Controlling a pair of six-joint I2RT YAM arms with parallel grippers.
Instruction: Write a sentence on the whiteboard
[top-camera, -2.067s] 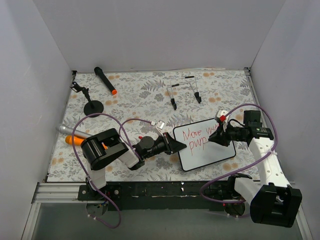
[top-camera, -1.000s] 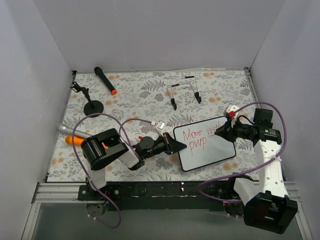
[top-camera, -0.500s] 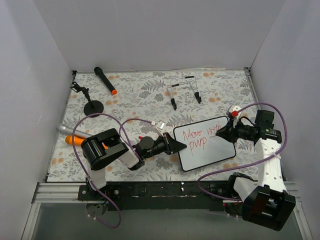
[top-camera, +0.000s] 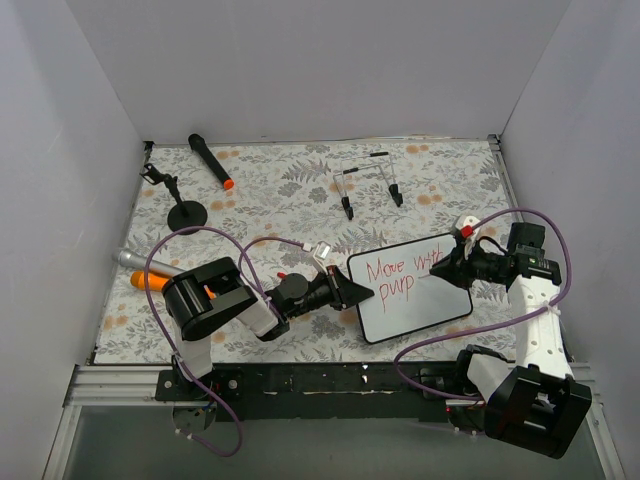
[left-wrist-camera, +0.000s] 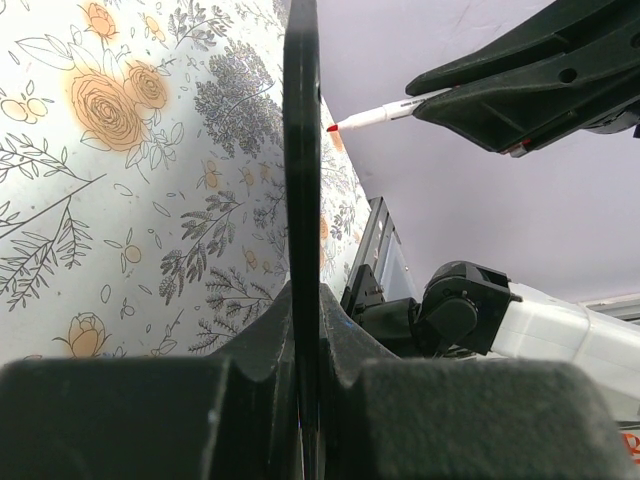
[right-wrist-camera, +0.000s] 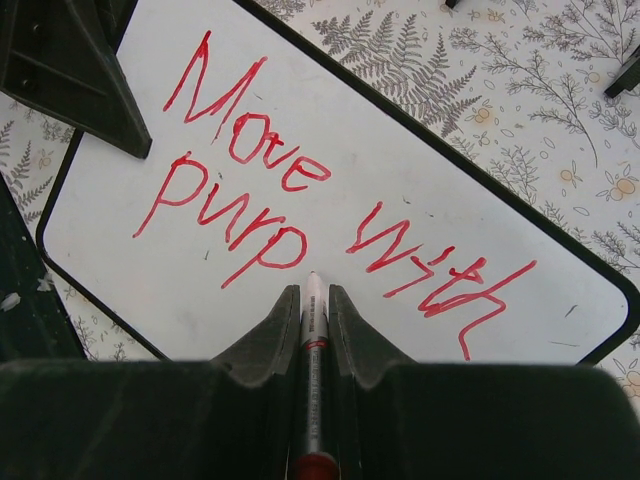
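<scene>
Seen from above, the floral worktop (top-camera: 280, 190) carries the whiteboard (top-camera: 425, 300) close to its near edge, right of the middle. The board is turned a little, so its right end sits farther back. My left arm (top-camera: 215, 300) stretches in from the near left, and my left jaws are clamped on the board's left edge. My right arm (top-camera: 535, 310) comes in along the right edge, and my right jaws hang over the board's right part. The sentence (top-camera: 398, 270) is in red: "Move with", and under it "purp".

Near the far left corner lie a black pen-shaped thing with an orange tip (top-camera: 211, 161) and a small black stand (top-camera: 185, 210). By the left edge, an orange thing and a silver thing (top-camera: 140, 272) lie partly under my left arm. Thin wire pieces with black ends (top-camera: 365, 180) lie toward the far edge, right of the middle.

From my left wrist, the whiteboard shows edge-on as a dark upright strip, gripped between my left jaws at the bottom. To its right, my right jaws hold a white marker (left-wrist-camera: 375, 115) with its red tip very near the board's face.

From my right wrist, the marker runs straight out between my right jaws, which are closed on its barrel. Its tip sits just right of the last "p" of "purp", below the gap before "with". I cannot tell whether it touches. My left jaws show as a dark wedge over the board's upper left edge.
</scene>
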